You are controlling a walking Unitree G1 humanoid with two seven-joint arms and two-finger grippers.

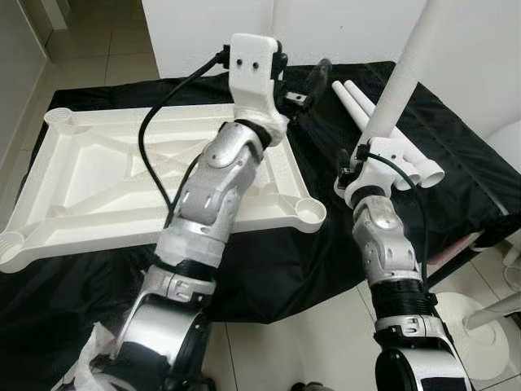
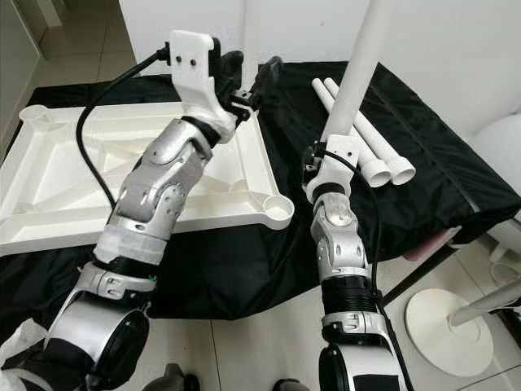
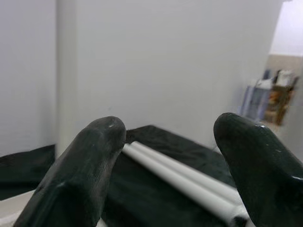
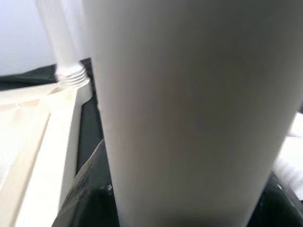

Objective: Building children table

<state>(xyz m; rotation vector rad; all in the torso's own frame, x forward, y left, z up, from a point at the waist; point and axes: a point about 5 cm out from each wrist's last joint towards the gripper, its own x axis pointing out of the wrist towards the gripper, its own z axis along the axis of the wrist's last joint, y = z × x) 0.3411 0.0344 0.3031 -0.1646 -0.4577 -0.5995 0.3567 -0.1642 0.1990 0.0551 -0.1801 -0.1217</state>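
The white table leg point(image 1: 403, 73) held upright runs off the top edge of the head views, so its upper end is unseen. In the right wrist view it is a close, blurred white column hiding only part of the right gripper point(image 4: 189, 208). The left arm point(image 1: 216, 187) covers the middle right part of the upturned tabletop point(image 1: 81, 175), whose lower left corner is cut by the frame edge. Shelf items point(image 3: 272, 97) at the right of the left wrist view are too blurred to identify.

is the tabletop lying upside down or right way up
Upside down: the white tabletop shows its ribbed underside and round corner leg sockets facing up, lying on the black cloth.
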